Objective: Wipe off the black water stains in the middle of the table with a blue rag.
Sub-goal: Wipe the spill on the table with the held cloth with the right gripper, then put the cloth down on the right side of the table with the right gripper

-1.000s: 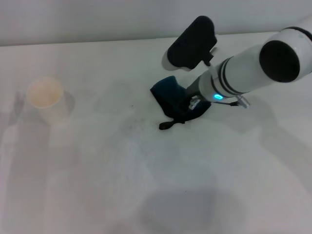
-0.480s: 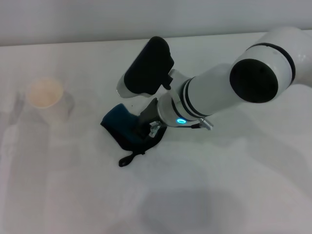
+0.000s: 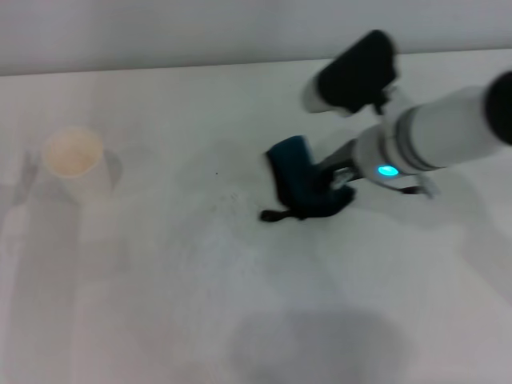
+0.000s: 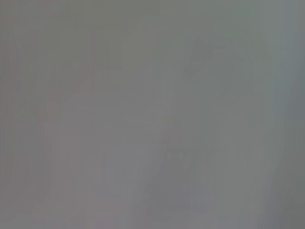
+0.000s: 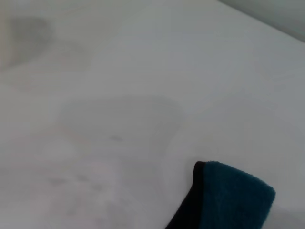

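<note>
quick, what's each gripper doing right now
Left gripper: not in view.
Right gripper: shut on the teal-blue soft rag with black edging, pressing it on the plain white table.

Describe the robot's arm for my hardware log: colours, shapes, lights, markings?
Only the right arm shows in the head view: a thick white cylinder with dark rings near the wrist and a small glowing cyan light. A rounded black block with a white end sits above the wrist. The right gripper end looks dark. No left arm appears.

soft even light, faint shadows; motion blur
</note>
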`<state>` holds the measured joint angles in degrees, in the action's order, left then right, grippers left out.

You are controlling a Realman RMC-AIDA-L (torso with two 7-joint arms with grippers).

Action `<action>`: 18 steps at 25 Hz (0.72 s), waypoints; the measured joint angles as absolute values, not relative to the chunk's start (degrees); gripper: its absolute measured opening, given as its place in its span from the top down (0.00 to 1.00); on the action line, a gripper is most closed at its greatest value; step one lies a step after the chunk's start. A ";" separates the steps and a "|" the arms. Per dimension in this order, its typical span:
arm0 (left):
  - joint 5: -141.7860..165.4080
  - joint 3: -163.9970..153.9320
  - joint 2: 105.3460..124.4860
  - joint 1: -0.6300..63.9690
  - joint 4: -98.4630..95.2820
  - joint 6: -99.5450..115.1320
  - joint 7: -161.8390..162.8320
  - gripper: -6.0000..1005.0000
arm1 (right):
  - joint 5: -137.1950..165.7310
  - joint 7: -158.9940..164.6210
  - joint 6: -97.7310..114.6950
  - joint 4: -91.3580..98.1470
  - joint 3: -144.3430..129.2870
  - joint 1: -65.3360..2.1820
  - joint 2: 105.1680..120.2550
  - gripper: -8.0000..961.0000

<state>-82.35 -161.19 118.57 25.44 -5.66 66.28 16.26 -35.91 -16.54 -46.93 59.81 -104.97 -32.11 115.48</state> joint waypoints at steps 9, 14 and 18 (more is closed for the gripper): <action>-82.35 -161.16 118.62 24.87 -4.85 66.33 16.26 0.11 | -32.77 -16.24 -52.06 68.48 -97.25 -23.54 115.41 0.85; -82.35 -161.19 118.65 25.37 -4.83 66.35 16.26 0.11 | -32.72 -15.91 -52.91 68.16 -96.51 -23.40 115.35 0.85; -82.35 -161.19 118.65 25.36 -4.83 66.43 16.26 0.11 | -32.69 -16.27 -51.90 68.68 -96.45 -23.34 115.32 0.71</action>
<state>-82.35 -161.19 118.65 25.36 -4.83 66.43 16.26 -32.69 -16.27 -51.90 68.68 -96.45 -23.34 115.32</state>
